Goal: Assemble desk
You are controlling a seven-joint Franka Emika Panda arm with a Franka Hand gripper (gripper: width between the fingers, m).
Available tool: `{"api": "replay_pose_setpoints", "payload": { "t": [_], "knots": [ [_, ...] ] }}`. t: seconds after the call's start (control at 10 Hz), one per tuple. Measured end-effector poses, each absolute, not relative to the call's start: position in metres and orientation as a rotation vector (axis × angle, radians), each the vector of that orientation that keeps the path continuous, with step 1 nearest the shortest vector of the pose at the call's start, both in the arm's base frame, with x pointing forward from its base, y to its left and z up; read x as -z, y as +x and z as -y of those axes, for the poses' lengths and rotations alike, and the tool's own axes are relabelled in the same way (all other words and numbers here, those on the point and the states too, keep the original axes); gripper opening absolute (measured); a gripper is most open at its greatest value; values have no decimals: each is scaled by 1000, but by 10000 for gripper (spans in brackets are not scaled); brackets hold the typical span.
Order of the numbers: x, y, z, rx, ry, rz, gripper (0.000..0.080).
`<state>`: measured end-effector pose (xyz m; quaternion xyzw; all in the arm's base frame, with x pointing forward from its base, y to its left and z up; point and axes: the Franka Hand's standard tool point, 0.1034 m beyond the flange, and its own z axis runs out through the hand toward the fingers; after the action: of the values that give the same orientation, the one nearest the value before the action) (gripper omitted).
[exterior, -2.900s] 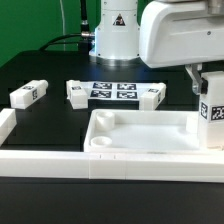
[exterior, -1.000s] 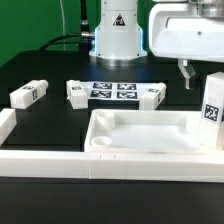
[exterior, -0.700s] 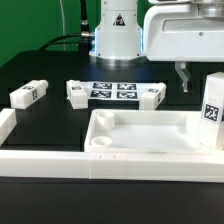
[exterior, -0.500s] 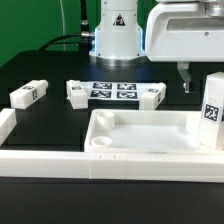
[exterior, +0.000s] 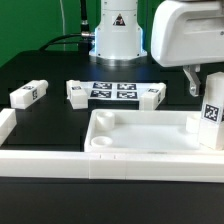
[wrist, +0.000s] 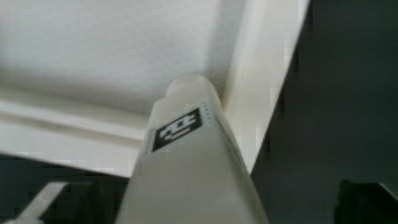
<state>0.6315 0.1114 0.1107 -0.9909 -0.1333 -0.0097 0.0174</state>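
**Exterior view:** the leg (exterior: 212, 115) is being shown upright at the desk top's (exterior: 140, 142) corner in the lower right of the frame, at the exterior view's right. Its long axis is running vertically and its tag is facing the camera. The gripper (exterior: 205, 84) is being held spread about its upper end, with nothing pinched.

**Wrist view:** the leg (wrist: 187, 150) is being looked down along its length, between the parted fingers (wrist: 50, 203). Whether it is seated in the socket cannot be told. An off-centre closing is being judged likely to tip it over.

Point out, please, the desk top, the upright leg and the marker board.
Desk top (exterior: 150, 132): exterior view, inner floor.
Upright leg (exterior: 213, 113): exterior view, its tag.
Marker board (exterior: 112, 91): exterior view, its middle.
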Motion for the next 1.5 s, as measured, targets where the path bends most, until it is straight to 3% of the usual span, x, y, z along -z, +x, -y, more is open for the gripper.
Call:
{"api": "replay_pose_setpoints", "payload": {
  "t": [0.5,0.6,0.7,0.9,1.2,1.5],
  "knots": [
    [-110,632,-107,35,-2969,938,649],
    [-110,632,-107,35,-2974,921,519],
    [-110,632,-107,35,-2974,921,519],
    [-110,632,-107,35,-2974,920,288],
    [-109,632,-106,34,-2986,872,288],
    [-108,632,-104,33,-3052,430,288]
  ]
}}
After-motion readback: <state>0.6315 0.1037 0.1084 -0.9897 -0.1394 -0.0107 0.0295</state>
